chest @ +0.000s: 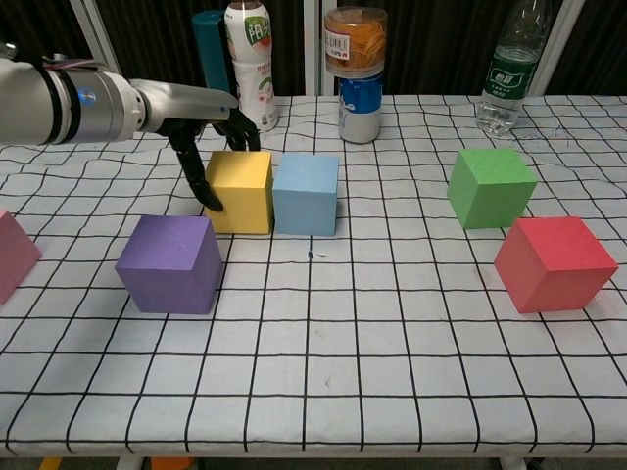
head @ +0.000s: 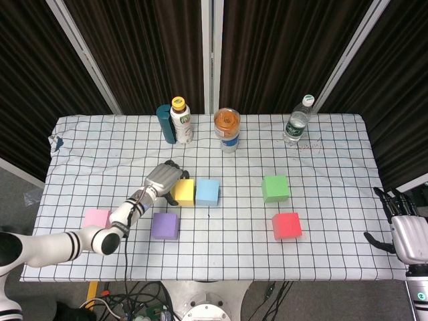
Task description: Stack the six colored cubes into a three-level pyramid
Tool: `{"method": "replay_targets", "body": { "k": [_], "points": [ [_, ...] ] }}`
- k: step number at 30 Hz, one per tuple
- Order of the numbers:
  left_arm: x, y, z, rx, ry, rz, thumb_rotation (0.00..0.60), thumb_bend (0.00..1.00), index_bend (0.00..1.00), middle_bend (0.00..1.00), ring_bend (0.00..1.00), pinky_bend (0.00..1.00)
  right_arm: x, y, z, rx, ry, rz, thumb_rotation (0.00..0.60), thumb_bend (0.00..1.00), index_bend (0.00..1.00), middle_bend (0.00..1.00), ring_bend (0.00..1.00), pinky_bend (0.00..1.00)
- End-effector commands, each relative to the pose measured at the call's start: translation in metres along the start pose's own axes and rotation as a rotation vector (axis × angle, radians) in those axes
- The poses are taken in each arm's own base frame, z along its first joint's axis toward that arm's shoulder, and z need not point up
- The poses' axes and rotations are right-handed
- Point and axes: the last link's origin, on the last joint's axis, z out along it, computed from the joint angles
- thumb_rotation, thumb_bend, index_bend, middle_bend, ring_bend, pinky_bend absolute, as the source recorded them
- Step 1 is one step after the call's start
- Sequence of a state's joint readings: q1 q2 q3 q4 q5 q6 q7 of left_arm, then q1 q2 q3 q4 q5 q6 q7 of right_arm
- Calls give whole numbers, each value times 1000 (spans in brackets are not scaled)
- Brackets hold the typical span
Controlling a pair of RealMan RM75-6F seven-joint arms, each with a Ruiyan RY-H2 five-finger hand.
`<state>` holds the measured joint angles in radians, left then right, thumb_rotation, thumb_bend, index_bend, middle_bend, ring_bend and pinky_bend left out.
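Yellow cube: the yellow foam cube sits a little left of the middle of the surface, its right face touching or all but touching the light blue foam cube.
Left hand: the left hand is draped over the yellow cube's far left edge, one dark finger hanging down the left face and the others curling over the top rear corner; whether it truly grips the cube I cannot tell. In the head view the hand lies just left of the yellow cube.
Purple cube: the purple foam cube stands just in front of and left of the yellow one, apart from it.
Pink cube: the pink foam cube is near the left edge, well apart from the rest.
Green and red cubes: the green foam cube and the red foam cube sit on the right, red nearer the front.
Right hand: the right hand hangs off the right front corner, fingers apart, holding nothing.
Surface: a white cloth with a black grid.
Back row: a teal cylinder, a white bottle with a yellow cap, an orange-filled jar on a can, and a clear water bottle.
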<state>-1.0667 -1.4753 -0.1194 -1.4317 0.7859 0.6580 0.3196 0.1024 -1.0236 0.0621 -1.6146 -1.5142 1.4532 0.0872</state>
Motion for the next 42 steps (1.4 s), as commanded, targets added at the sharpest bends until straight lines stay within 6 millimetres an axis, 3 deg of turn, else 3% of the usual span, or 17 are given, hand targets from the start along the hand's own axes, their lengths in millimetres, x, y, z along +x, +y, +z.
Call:
{"method": "replay_targets", "body": {
  "k": [1, 34, 42],
  "points": [
    [1, 2, 1, -2, -6, 1, 600, 0, 336, 379, 209, 125, 0, 0, 0, -1, 0, 0, 600, 98, 0, 160, 0, 104],
    [-2, 11, 13, 0, -10, 3, 600, 0, 327, 374, 208, 125, 3, 4, -3, -19, 7, -2, 600, 98, 0, 161, 0, 107],
    [-3, 12, 15, 4, -14, -3, 600, 0, 235, 304, 208, 123, 3, 5, -4, -21, 8, 1, 600, 114, 0, 161, 0, 107]
  ]
}}
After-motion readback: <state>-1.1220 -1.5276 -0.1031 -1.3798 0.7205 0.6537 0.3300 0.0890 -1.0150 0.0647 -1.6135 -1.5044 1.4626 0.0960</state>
